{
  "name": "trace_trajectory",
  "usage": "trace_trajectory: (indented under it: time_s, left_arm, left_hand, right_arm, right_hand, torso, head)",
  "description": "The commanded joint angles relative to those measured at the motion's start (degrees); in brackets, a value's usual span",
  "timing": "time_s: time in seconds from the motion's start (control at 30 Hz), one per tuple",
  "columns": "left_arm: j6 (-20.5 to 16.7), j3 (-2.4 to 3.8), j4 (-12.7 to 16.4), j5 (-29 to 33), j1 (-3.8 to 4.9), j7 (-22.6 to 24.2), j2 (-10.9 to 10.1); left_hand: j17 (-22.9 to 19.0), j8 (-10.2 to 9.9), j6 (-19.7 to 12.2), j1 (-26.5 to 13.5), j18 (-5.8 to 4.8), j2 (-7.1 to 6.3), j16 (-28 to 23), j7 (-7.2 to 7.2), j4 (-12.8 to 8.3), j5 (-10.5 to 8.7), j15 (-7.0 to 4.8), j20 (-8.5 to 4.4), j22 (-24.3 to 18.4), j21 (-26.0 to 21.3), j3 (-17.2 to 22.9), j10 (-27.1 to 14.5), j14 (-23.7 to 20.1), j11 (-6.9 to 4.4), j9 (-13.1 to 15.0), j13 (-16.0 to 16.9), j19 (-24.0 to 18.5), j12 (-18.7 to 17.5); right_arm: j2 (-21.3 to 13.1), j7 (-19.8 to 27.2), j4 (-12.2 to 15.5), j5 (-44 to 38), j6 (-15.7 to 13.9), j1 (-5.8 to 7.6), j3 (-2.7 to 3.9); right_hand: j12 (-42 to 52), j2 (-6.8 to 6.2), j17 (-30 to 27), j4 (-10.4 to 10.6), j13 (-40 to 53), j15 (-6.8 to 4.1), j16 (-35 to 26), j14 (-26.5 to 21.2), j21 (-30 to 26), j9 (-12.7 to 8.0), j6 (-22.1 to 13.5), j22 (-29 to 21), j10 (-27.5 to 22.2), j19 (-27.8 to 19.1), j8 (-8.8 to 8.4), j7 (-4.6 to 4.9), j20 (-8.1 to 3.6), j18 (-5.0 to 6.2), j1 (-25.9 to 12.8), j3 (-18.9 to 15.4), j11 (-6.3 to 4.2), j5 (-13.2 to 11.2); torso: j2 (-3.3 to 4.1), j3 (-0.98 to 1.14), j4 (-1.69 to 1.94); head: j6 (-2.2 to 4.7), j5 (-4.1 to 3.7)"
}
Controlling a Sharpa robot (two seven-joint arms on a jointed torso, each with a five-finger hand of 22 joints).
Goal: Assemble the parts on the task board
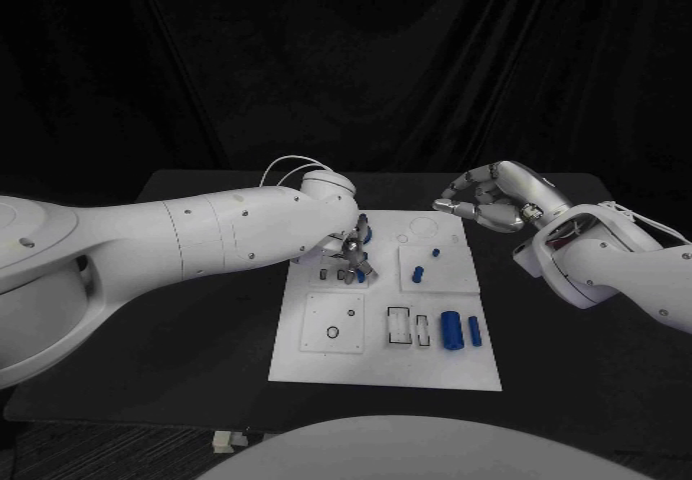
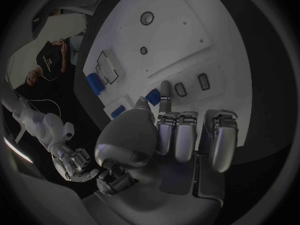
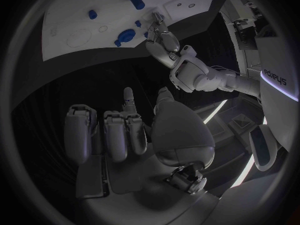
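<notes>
Handling: small blue parts look like hard plastic or metal, light, stiff, smooth — prob. slippery, apt to roll. Judgement only.
Grip pt: pinch each part across its middle w/ thumb + one fingertip; the long cylinder best taken round its barrel, not the ends.
Board: white task board lies flat in the middle of the surface, w/ raised square panels, round holes and rectangular slots.
Parts, near end: long cylinder and a thinner blue peg lie side by side, just beside two outlined slots.
Parts, mid: two small blue pieces and sit on the right-hand panel, apart from each other.
Part at left hand: blue piece right at the fingertips in the left wrist view; touching or just beside, can't tell.
Left hand: left hand is low over the board's far-left panel; fingers — one stretched toward the blue piece, rest curled in. Whether it pinches the piece: can't tell.
Right hand: right hand hangs off the board's far-right corner, well above the surface, fingers curled in, nothing seen in them.
Surface: black, matt surface; board looks thin and light, may slide if pushed sideways.
Room: dark curtain behind; black all round the board.
</notes>
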Motion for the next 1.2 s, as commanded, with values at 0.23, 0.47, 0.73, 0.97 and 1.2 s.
trace_trajectory:
  time_s: [0.23,0.47,0.73,0.97,1.2]
  left_arm:
    - [0.61,0.04,-0.24,0.32,-0.18,0.91,0.1]
    - [0.45,0.04,-0.2,0.32,-0.2,0.95,0.12]
    - [-0.31,0.04,0.08,0.32,-0.21,0.97,-0.06]
    - [-1.66,0.05,0.98,0.32,-0.21,0.39,-1.14]
    - [-3.56,0.05,2.42,0.32,-0.13,-0.67,-2.94]
  left_hand:
    - [15.07,-1.04,0.09,2.71,-0.08,-0.17,0.15,-0.38,-0.88,0.61,-0.56,-0.39,14.04,-0.31,1.96,6.07,6.16,-0.63,1.1,14.9,5.14,-0.07]
    - [15.07,-1.35,0.17,3.78,-0.09,-0.53,0.15,-0.51,-1.42,0.93,-0.65,-0.47,14.06,-0.31,3.08,6.07,6.16,-0.74,1.57,14.9,5.16,-0.07]
    - [15.07,-1.73,0.22,4.95,-0.08,-1.17,0.15,-0.66,-2.1,1.73,-0.78,-0.59,14.06,-0.32,4.37,6.07,6.16,-0.89,2.15,14.9,5.15,-0.07]
    - [15.07,-2.08,0.35,6.2,-0.07,-1.77,0.15,-0.84,-2.81,2.48,-0.95,-0.74,14.03,-0.35,5.76,6.07,6.16,-1.06,2.7,14.9,5.14,-0.07]
    - [15.07,-2.49,0.49,7.53,-0.09,-2.53,0.15,-0.99,-3.5,4.02,-1.16,-0.94,14.08,-0.34,7.37,6.07,6.16,-1.26,3.28,14.9,5.18,-0.07]
  right_arm:
    - [-0.05,-1.25,-0.08,-0.34,0.47,-0.24,0.04]
    - [-0.09,-1.37,-0.08,-0.34,0.56,-0.28,0.04]
    - [-0.07,-1.51,-0.07,-0.34,0.68,-0.31,0.04]
    - [-0.16,-1.66,-0.06,-0.34,0.8,-0.33,0.04]
    - [-0.16,-1.75,-0.13,-0.34,0.91,-0.39,0.04]
  right_hand:
    - [0.2,0.92,15.1,0.0,15.09,0.48,0.17,6.1,-0.43,-0.11,0.3,12.17,5.98,1.56,-0.17,0.3,0.45,0.84,0.3,-0.71,0.51,1.21]
    - [0.2,1.06,15.1,-0.01,15.09,0.47,0.17,6.1,-0.56,-0.1,0.42,12.13,5.98,1.49,-0.12,0.28,0.45,0.88,0.32,-0.81,0.49,1.48]
    - [0.2,1.22,15.1,-0.04,15.09,0.45,0.17,6.1,-0.76,-0.08,0.61,12.06,5.98,1.39,-0.05,0.24,0.44,0.93,0.41,-0.94,0.46,1.8]
    - [0.2,1.3,15.1,-0.09,15.09,0.43,0.17,6.1,-0.87,-0.08,0.72,12.02,5.98,1.33,-0.01,0.21,0.43,0.96,0.6,-1.02,0.43,2.04]
    - [0.2,1.33,15.1,-0.15,15.09,0.41,0.17,6.1,-0.93,-0.08,0.78,12.0,5.98,1.3,0.01,0.19,0.42,0.97,0.82,-1.07,0.42,2.15]
  torso:
    - [-0.02,0.0,-0.02]
    - [-0.08,0.01,0.0]
    - [-0.03,0.0,-0.01]
    - [-0.03,-0.02,0.01]
    - [-0.07,-0.04,0.01]
  head:
    - [-0.01,0.03]
    - [-0.01,0.12]
    - [-0.01,0.23]
    - [-0.01,0.37]
    - [-0.01,0.55]
